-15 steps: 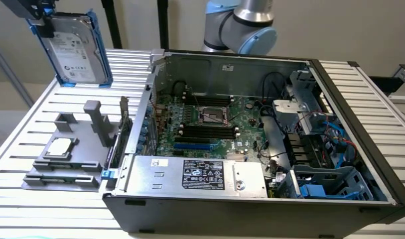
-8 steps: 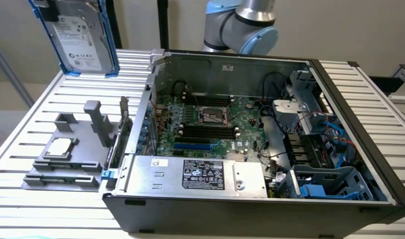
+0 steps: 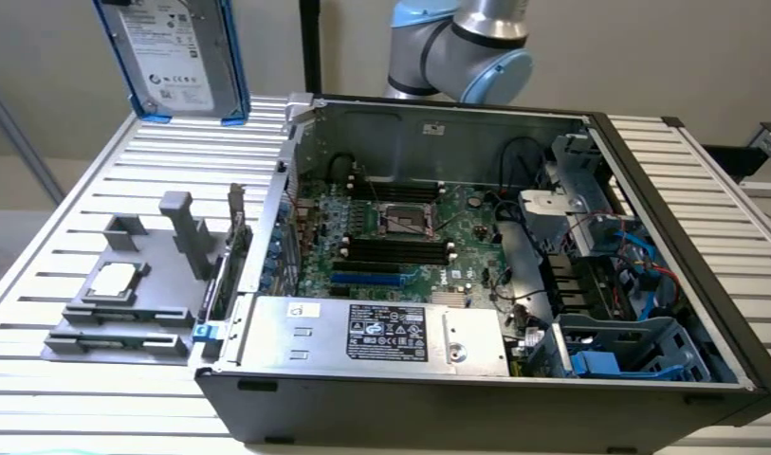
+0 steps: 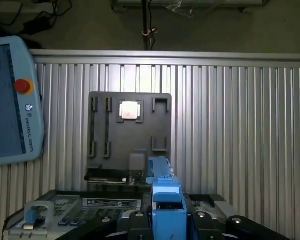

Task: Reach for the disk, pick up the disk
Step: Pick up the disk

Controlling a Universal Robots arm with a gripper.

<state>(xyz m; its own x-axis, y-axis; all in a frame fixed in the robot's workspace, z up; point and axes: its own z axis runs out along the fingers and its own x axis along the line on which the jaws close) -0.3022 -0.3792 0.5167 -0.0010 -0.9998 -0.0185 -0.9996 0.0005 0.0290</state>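
The disk [image 3: 183, 57] hangs upright in the air above the slatted table's far corner, at the exterior view's left. It is silver-grey with a white printed label and blue rails down both sides, and its top runs out of the picture. In the wrist view the disk [image 4: 166, 192] shows edge-on as a blue rail. It sits between the black fingers [image 4: 135, 222] of my gripper [image 4: 167, 220], which is shut on it. Far below it lie the table and the grey fixture.
An open computer case [image 3: 688, 237] takes up the table's middle and right, with a silver box with a black label [image 3: 385, 332] at its front. A grey fixture [image 3: 132, 294] holds a small processor chip [image 3: 113, 280]. A teach pendant [image 4: 10, 100] lies on the table.
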